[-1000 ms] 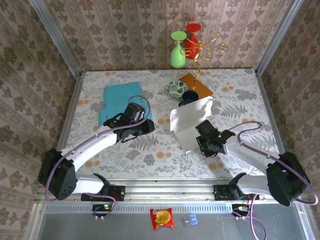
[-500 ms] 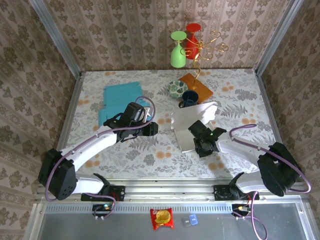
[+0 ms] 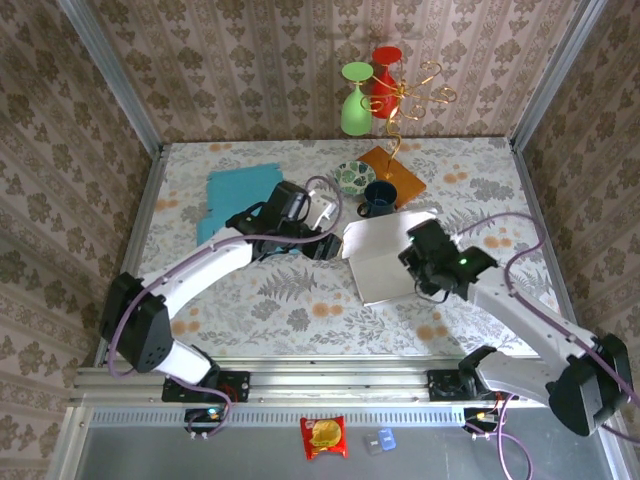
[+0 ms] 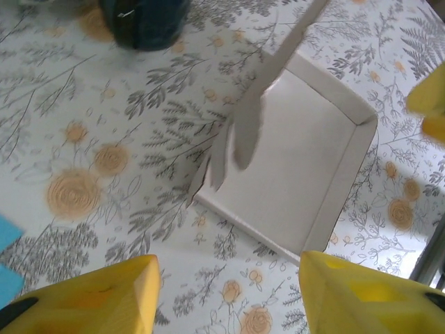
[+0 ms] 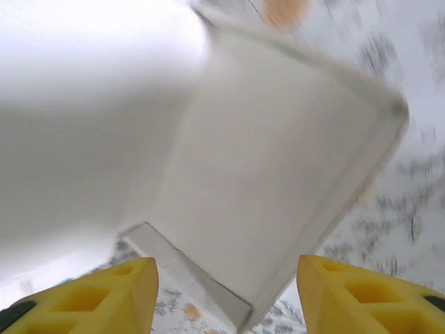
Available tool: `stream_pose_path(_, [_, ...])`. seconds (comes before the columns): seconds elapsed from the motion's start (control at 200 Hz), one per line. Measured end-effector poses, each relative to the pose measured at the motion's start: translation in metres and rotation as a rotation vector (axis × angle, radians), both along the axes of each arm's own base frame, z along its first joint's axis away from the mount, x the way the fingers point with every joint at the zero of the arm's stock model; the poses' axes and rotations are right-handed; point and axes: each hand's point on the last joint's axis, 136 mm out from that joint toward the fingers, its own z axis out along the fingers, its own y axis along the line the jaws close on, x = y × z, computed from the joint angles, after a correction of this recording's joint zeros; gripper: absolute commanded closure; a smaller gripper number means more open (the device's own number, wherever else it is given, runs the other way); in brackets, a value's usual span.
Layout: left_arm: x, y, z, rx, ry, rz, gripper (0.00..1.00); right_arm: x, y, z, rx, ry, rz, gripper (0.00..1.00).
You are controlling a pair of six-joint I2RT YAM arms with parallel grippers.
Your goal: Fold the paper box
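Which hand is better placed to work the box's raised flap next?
Right, probably. The right hand is open, close over the white box beside its raised flap; the left hand, also open, sits off the box's left edge.

Plain white paper box [image 3: 385, 258]. Pale desk [image 3: 300, 310] with grey ferns and orange blooms. Behind box: navy mug [image 3: 380, 196], green-patterned bowl [image 3: 354, 177], orange mat [image 3: 405, 178]. Left of box: teal sheet [image 3: 240, 190]. Yellow fingers on left end effector [image 4: 226, 296] and right end effector [image 5: 226, 292].

Right wrist: paper box [image 5: 278, 174] blurred. Left wrist: dark mug [image 4: 142, 21] cut by top edge.
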Motion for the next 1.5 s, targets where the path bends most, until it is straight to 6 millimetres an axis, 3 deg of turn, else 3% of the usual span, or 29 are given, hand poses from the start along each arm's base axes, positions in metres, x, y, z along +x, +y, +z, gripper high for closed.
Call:
stream_pose_path(0.17, [0.001,-0.016,-0.01,0.062,-0.017,-0.069,0.42,0.03,-0.041,0.058,-0.214,-0.118,0.285,0.38])
stream_pose_path(0.3, [0.005,-0.022,-0.024,0.121,-0.016,-0.098,0.42,0.043,-0.058,0.078,-0.342,-0.117,0.456,0.34])
stream_pose_path(0.4, [0.008,-0.026,-0.036,0.16,-0.011,-0.118,0.44,0.054,-0.06,0.072,-0.376,-0.079,0.566,0.34])
stream_pose_path(0.55, [0.014,-0.03,-0.048,0.205,-0.007,-0.139,0.49,0.062,-0.054,0.044,-0.391,-0.004,0.727,0.35])
stream_pose_path(0.76, [0.019,-0.036,-0.056,0.246,-0.007,-0.172,0.67,0.075,-0.052,0.019,-0.419,0.059,0.854,0.37])
stream_pose_path(0.925, [0.017,-0.034,-0.058,0.263,-0.005,-0.188,0.74,0.093,-0.052,0.018,-0.449,0.046,0.892,0.38])
stream_pose_path(1.285, [0.016,-0.032,-0.065,0.295,-0.006,-0.227,0.85,0.094,-0.053,0.022,-0.461,0.026,0.904,0.43])
stream_pose_path(1.5, [0.014,-0.033,-0.065,0.297,-0.024,-0.265,1.0,0.094,-0.051,0.034,-0.463,-0.027,0.899,0.43])
